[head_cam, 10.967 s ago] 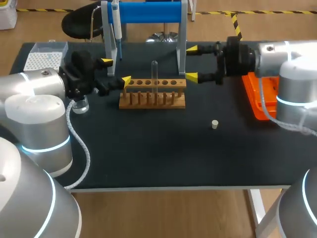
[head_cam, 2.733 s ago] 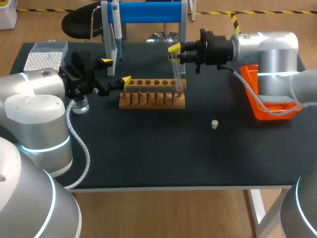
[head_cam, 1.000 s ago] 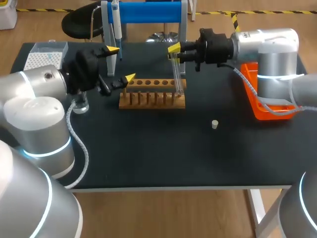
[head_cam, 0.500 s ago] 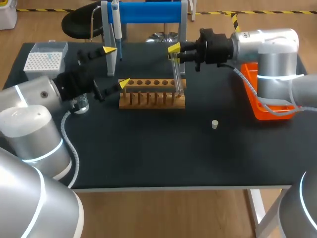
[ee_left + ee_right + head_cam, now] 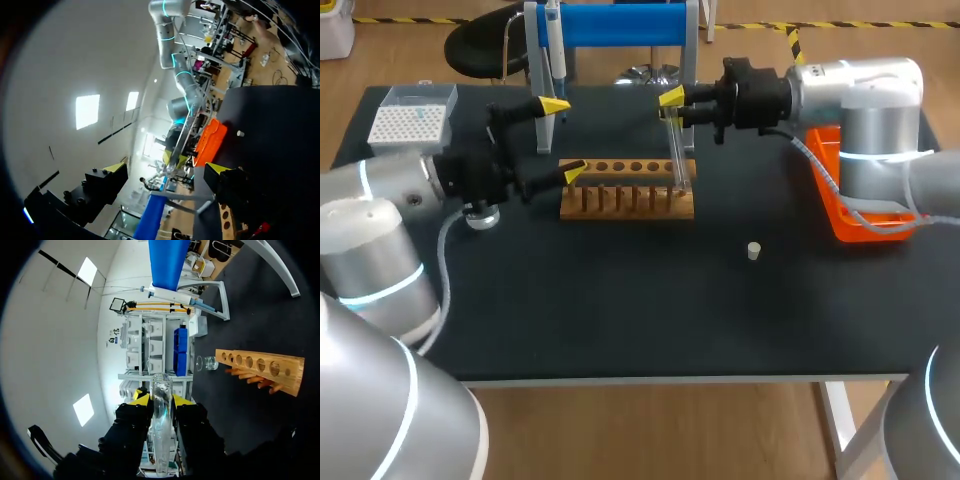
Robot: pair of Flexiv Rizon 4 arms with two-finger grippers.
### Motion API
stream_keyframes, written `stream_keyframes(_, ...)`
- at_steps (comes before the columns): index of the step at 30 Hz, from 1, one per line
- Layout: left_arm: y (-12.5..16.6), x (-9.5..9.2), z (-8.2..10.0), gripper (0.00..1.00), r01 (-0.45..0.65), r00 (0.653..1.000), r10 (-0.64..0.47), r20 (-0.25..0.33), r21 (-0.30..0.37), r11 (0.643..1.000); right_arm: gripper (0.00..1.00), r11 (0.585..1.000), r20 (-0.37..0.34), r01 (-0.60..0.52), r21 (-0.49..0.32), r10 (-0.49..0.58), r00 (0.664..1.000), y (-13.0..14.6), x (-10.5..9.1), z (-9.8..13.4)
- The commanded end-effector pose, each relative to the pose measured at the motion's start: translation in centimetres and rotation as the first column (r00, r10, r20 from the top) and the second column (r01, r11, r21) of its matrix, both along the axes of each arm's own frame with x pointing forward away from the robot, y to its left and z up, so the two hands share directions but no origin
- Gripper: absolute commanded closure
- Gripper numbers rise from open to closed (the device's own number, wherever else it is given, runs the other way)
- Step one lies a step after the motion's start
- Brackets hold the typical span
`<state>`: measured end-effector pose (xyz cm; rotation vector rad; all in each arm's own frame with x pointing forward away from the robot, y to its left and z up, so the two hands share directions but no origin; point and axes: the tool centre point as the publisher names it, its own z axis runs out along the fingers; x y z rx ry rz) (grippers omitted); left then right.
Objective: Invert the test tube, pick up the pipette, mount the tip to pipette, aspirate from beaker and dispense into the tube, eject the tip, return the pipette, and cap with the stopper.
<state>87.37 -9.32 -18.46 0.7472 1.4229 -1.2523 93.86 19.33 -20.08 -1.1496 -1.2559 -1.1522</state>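
My right gripper [image 5: 672, 108] is shut on the clear test tube [image 5: 677, 152], which hangs slightly tilted with its lower end at the right end of the wooden rack [image 5: 628, 190]. In the right wrist view the test tube [image 5: 161, 425] runs between the yellow fingertips [image 5: 142, 398], with the rack [image 5: 262, 365] ahead. My left gripper [image 5: 565, 140] stands open by the rack's left end, below the pipette [image 5: 557, 52] hanging on the blue stand [image 5: 620, 24]. My left gripper [image 5: 165, 170] holds nothing. The stopper [image 5: 753, 250] lies on the mat.
A small glass beaker [image 5: 480, 214] sits under my left wrist. The tip box [image 5: 412, 112] is at the far left corner. An orange tray [image 5: 850, 195] lies at the right, beneath my right arm.
My left arm has turned its wrist, so its open fingers now stand one above the other. The right arm has moved sideways and now holds the tube.
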Motion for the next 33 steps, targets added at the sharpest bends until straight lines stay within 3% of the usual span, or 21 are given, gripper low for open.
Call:
stream_keyframes(1,-1.2,0.8,0.0,0.00,0.213,0.963,-0.231,0.135,0.136,0.967,1.00,1.000,0.001,0.000,-0.004,0.000,1.000,-0.1,0.0,0.1)
stream_keyframes(7,-3.7,0.5,-1.0,0.00,0.234,0.950,-0.265,0.166,0.184,0.955,1.00,1.000,0.001,0.000,-0.004,0.000,1.000,-0.1,0.0,0.1)
stream_keyframes(9,-4.5,0.5,-1.1,0.00,0.250,0.942,-0.280,0.185,0.171,0.953,1.00,1.000,0.001,0.000,-0.004,0.000,1.000,-0.1,0.0,0.1)
stream_keyframes(21,-7.9,-0.4,-0.3,0.00,0.204,0.916,-0.260,0.304,0.204,0.957,1.00,1.000,0.001,0.000,-0.004,0.000,1.000,-0.1,0.0,0.1)
stream_keyframes(33,-11.5,-2.1,-0.5,0.00,0.210,0.915,-0.263,0.305,0.196,0.958,1.00,1.000,0.001,0.000,-0.004,0.000,1.000,-0.1,0.0,0.1)
